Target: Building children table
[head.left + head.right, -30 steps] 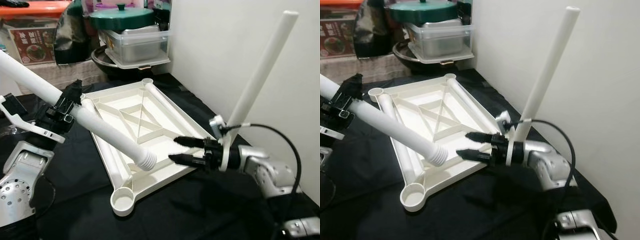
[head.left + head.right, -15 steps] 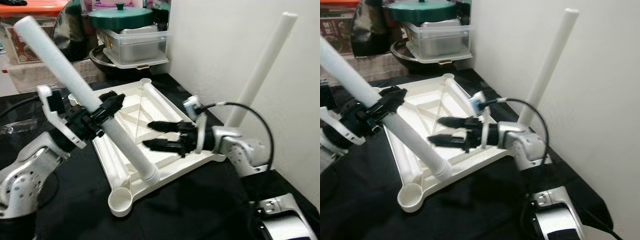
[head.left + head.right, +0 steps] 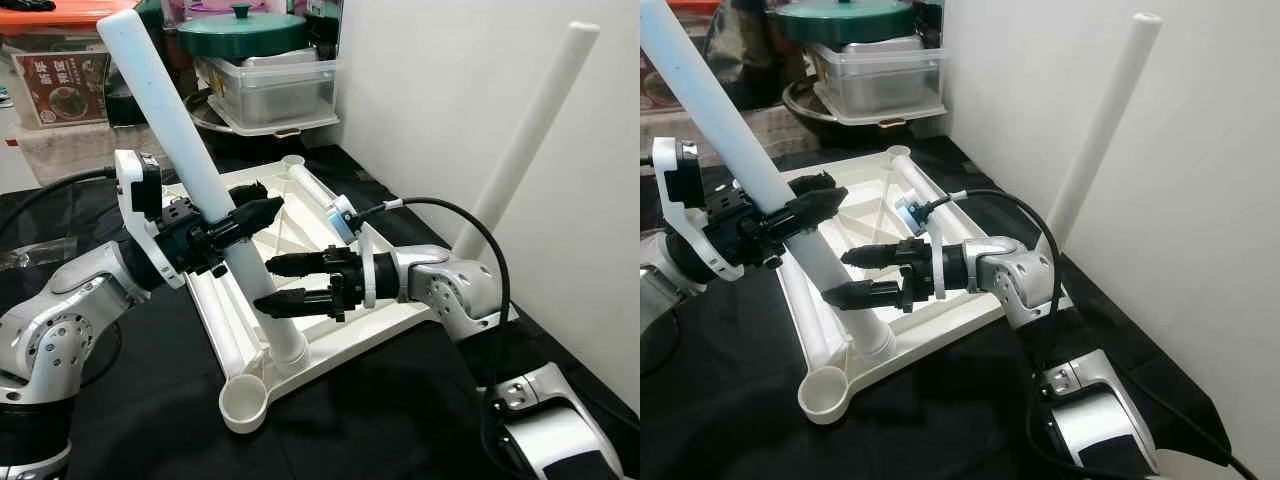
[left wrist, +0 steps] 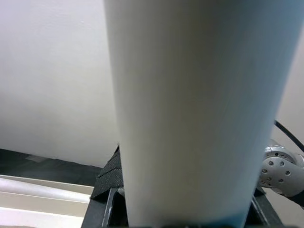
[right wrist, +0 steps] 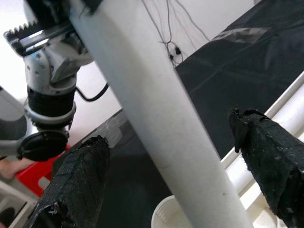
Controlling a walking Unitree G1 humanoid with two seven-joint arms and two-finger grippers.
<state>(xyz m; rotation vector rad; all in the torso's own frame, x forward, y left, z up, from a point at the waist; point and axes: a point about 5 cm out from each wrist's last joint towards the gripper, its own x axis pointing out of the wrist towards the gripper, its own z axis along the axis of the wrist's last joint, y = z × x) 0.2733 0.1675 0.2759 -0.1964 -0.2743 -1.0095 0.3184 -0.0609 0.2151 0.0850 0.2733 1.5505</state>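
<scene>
Left pincer point(image 3: 240, 222) clamped on white leg point(image 3: 190, 170), right pincer point(image 3: 283, 284) open astride it — lower end apparently touching tabletop frame point(image 3: 330, 345).

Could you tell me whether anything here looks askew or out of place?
Yes: the white leg held by the left gripper leans steeply, its lower end resting on the tabletop frame beside the near corner socket, not in it. The right gripper straddles it, open.

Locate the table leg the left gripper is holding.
The leg is left of centre, clamped in the left gripper, lower end on the tabletop near its empty corner socket.
</scene>
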